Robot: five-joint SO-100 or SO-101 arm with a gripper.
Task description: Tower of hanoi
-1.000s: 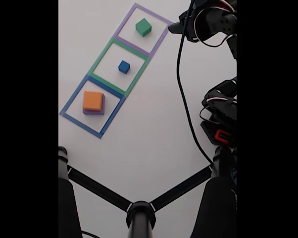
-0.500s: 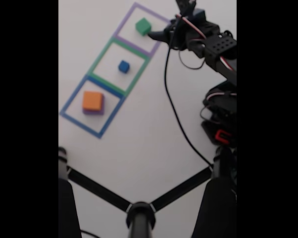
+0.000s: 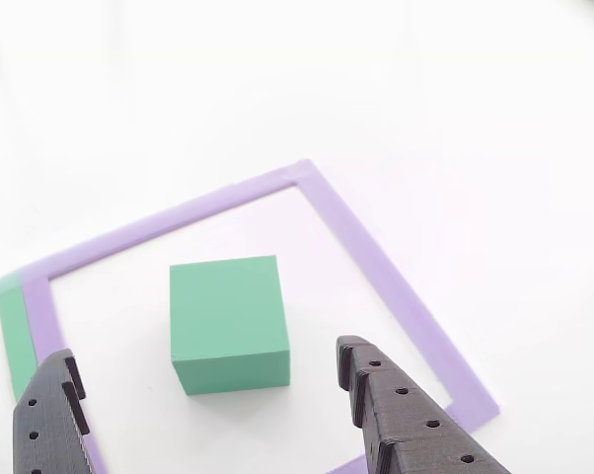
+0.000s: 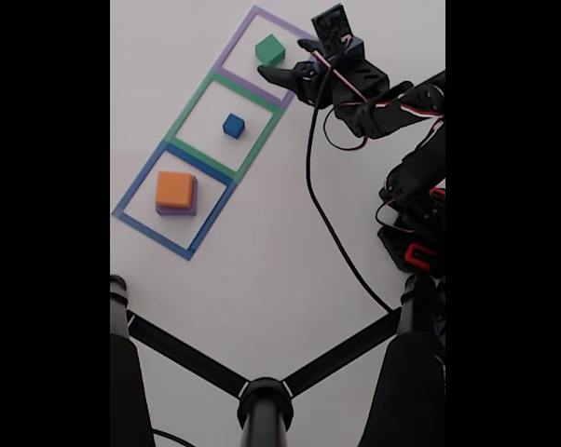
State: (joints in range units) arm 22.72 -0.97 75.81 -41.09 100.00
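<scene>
In the fixed view the green block [image 4: 269, 49] sits inside the purple tape square [image 4: 235, 39]. The small blue cube [image 4: 233, 125] is in the green tape square [image 4: 189, 107]. The orange block [image 4: 175, 189] lies on the flat purple block [image 4: 180, 212] in the blue tape square [image 4: 139, 179]. My gripper [image 4: 282, 60] is open just right of the green block. In the other view the green block [image 3: 228, 321] stands a little ahead of the open gripper [image 3: 208, 354], one dark finger [image 3: 401, 420] to either side, neither touching it.
The arm's base [image 4: 416, 233] stands at the right edge of the white table, and a black cable [image 4: 329, 219] trails from it across the surface. A black stand with spread legs [image 4: 262, 400] takes up the bottom of the fixed view.
The arm has swung left and reached out from the top right corner. The open gripper now sits right beside the green block. No block has moved.
</scene>
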